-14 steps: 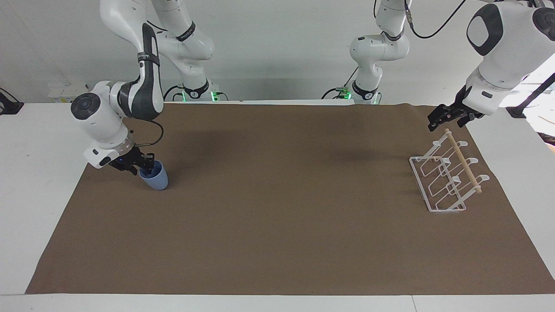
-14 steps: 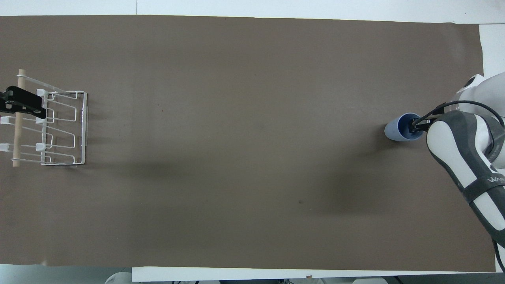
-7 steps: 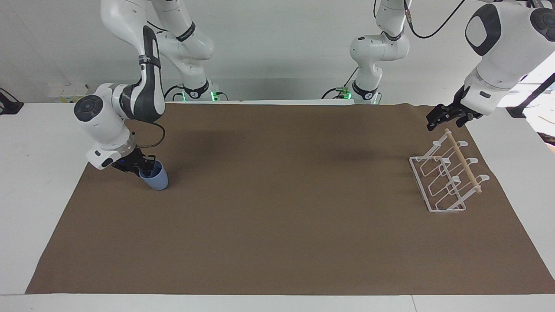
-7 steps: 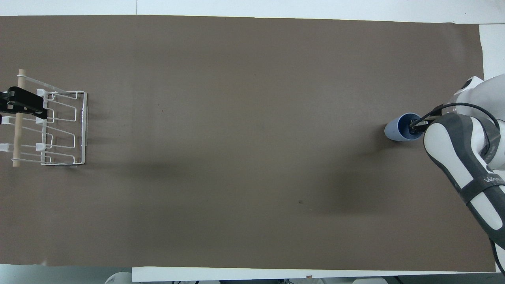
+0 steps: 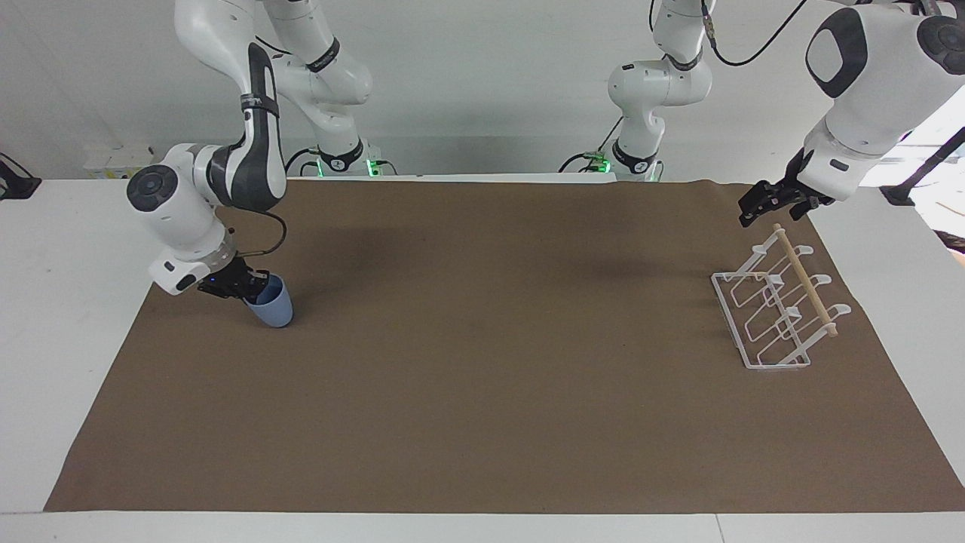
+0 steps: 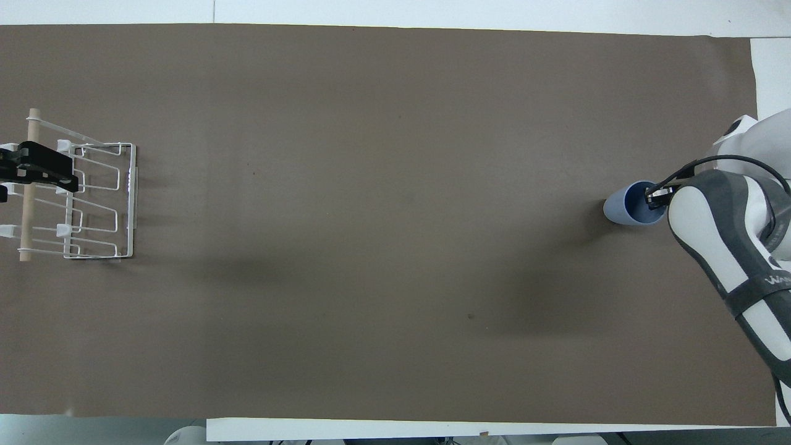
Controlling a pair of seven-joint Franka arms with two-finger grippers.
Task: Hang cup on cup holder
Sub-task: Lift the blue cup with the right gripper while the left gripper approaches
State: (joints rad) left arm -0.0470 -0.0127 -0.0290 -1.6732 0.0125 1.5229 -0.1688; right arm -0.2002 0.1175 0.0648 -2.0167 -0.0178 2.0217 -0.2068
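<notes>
Right tool [image 5: 255, 287] grips the cup [image 5: 273, 308], brown mat [image 5: 482, 392] beneath.

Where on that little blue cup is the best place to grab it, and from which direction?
Probably by the rim, coming from above at its open mouth. The cup has no handle and tapers toward its base, so one finger inside and one outside pinches its wall. The right gripper is shut on the rim this way; the left gripper waits over the cup holder.

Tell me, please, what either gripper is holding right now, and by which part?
The right gripper is shut on the cup, pinching its rim wall. The left gripper is open over the cup holder, holding nothing.
</notes>
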